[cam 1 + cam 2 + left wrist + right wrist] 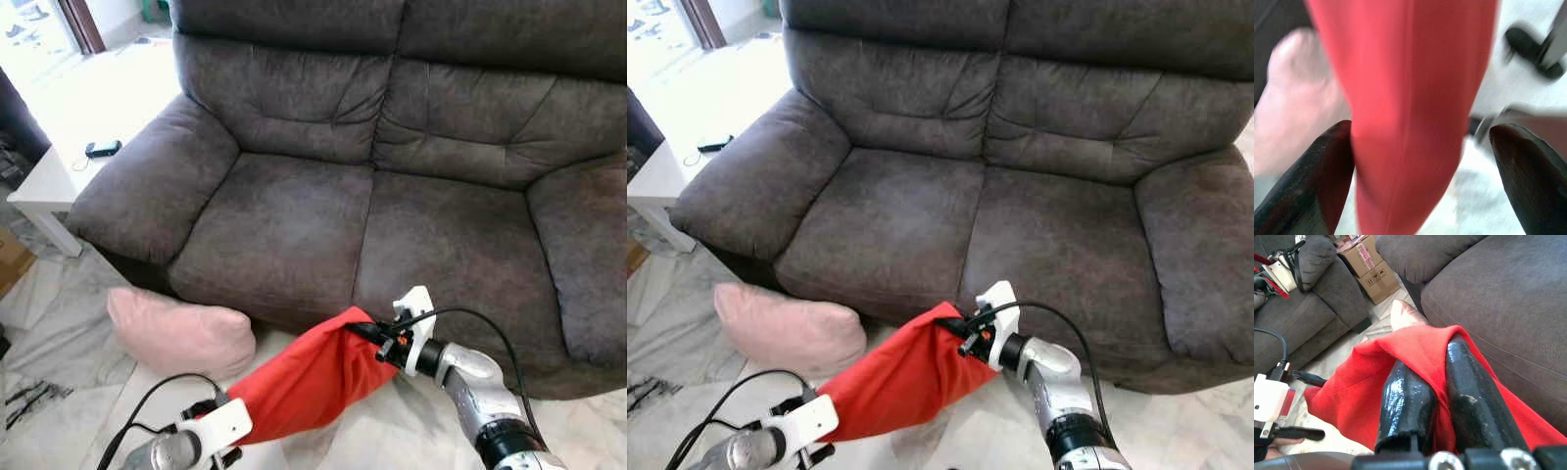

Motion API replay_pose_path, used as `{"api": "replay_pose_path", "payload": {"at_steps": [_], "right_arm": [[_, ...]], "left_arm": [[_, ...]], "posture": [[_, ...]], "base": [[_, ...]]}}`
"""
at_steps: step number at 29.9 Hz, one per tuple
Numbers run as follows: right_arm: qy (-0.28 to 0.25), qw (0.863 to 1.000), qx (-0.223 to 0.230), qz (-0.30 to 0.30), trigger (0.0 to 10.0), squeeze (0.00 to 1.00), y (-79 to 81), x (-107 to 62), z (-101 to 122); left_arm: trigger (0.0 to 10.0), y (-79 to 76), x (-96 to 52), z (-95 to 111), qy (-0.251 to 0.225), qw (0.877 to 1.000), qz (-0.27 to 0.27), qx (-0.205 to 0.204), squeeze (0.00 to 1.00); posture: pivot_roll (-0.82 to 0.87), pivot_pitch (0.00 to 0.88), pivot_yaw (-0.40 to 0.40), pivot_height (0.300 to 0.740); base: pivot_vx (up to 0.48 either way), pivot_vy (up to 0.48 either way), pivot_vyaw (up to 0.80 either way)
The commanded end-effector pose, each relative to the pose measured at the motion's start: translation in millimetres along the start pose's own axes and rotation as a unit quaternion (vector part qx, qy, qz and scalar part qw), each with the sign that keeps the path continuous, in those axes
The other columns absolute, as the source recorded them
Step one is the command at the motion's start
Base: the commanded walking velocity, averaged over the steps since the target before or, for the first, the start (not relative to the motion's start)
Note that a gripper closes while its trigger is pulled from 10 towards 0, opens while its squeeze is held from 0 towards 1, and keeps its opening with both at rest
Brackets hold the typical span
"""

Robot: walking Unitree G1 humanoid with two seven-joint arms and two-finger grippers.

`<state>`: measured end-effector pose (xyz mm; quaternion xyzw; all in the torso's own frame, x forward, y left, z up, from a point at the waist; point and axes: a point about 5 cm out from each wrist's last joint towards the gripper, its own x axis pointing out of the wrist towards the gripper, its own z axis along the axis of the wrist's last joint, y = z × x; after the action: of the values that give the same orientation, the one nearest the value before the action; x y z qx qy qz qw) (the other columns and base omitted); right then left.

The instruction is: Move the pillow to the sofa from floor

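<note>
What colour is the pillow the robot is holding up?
Red. The pillow hangs from the right pincer alone; the left eye view shows it best.

head eyes look down at the sofa [392, 176]; wrist cameras sit close on red pillow [1400, 377].

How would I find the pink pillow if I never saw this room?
Find the big grey sofa, then look at the floor below its front left corner. The pink pillow lies there, pale and untouched, while the red pillow beside it hangs from the right gripper alone.
</note>
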<state>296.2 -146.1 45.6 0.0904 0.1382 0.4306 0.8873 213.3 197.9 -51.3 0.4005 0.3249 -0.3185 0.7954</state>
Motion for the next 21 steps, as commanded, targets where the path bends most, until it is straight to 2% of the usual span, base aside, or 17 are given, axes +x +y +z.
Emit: {"api": "replay_pose_path", "payload": {"at_steps": [1,2,3,8,12,18,21], "right_arm": [[-0.056,0.998,-0.034,0.010,10.0,0.00,-1.4,2.8,28],[-0.057,0.998,-0.034,0.010,10.0,0.00,-1.8,2.3,28],[-0.057,0.998,-0.034,0.008,10.0,0.00,-2.3,1.5,28],[-0.056,0.998,-0.035,0.010,10.0,0.00,-2.2,1.2,28],[-0.055,0.998,-0.033,0.014,10.0,0.00,-1.0,2.0,28],[-0.056,0.998,-0.032,0.023,10.0,0.00,1.4,3.8,28],[-0.056,0.998,-0.032,0.024,10.0,0.00,1.5,3.7,28]], "left_arm": [[10.0,-3.1,-4.3,-17,0.035,0.999,0.004,0.009,0.00],[10.0,-3.2,-5.0,-20,0.040,0.999,0.006,0.009,0.00],[10.0,-0.1,-10.8,-31,0.049,0.999,0.007,0.004,0.00],[10.0,2.2,-14.6,-37,0.052,0.999,0.009,0.004,0.00],[10.0,6.2,-14.2,-32,0.021,0.999,0.039,-0.028,0.00],[10.0,-1.6,-7.9,-25,0.017,0.999,0.007,-0.030,0.00],[10.0,-3.8,-6.7,-24,0.021,0.999,0.007,-0.029,0.00]], "posture": [[0.11,0.107,-0.005,0.740],[0.11,0.107,-0.006,0.740],[0.11,0.107,-0.006,0.740],[0.10,0.107,-0.007,0.740],[0.10,0.104,-0.009,0.740],[0.10,0.097,-0.013,0.740],[0.09,0.097,-0.013,0.740]], "base": [[0.000,0.000,0.00],[0.000,0.000,0.00],[0.000,0.000,0.00],[0.000,0.000,0.00],[0.000,0.000,0.00],[0.000,0.000,0.00],[0.000,0.000,0.00]]}}
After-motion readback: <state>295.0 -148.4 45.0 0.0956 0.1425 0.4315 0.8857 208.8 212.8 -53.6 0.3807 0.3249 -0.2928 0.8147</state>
